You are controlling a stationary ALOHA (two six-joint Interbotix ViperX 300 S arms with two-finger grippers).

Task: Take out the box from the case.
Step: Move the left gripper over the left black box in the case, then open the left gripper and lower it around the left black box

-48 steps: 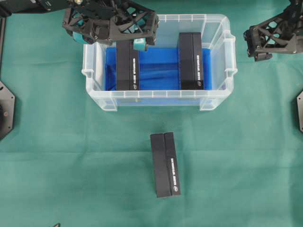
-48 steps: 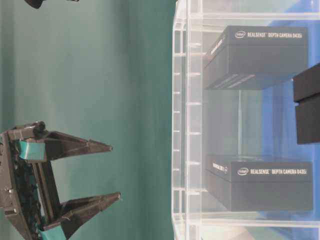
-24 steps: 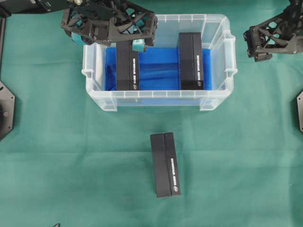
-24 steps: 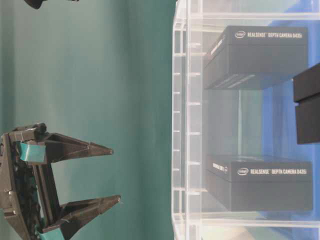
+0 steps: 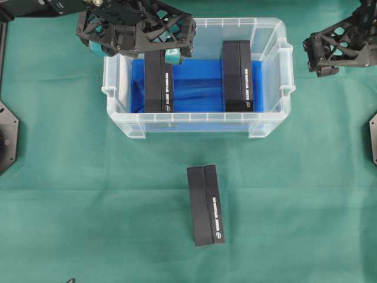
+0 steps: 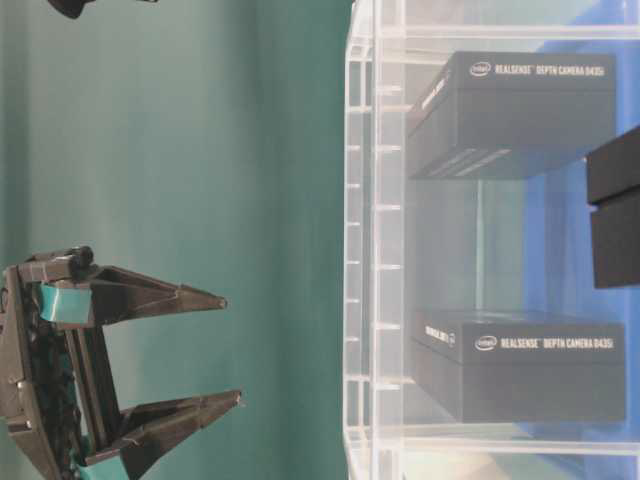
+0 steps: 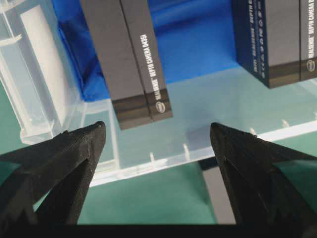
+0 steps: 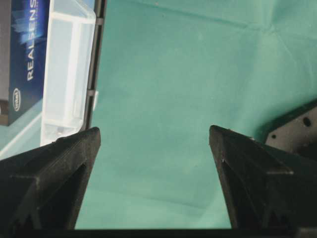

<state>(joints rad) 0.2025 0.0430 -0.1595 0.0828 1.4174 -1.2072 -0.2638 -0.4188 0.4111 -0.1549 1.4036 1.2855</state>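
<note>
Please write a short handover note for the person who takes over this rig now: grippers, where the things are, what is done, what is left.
Left gripper: open, empty, above the back-left corner of the clear plastic case with blue floor.
Right gripper: open, empty, over the green cloth outside the case's right end.
Left black rectangular box and right black rectangular box: lying inside the case, apart.
Third black box: on the cloth in front of the case.
Done: one box is out.
Left: two boxes remain; the left one is nearest the left gripper.
</note>
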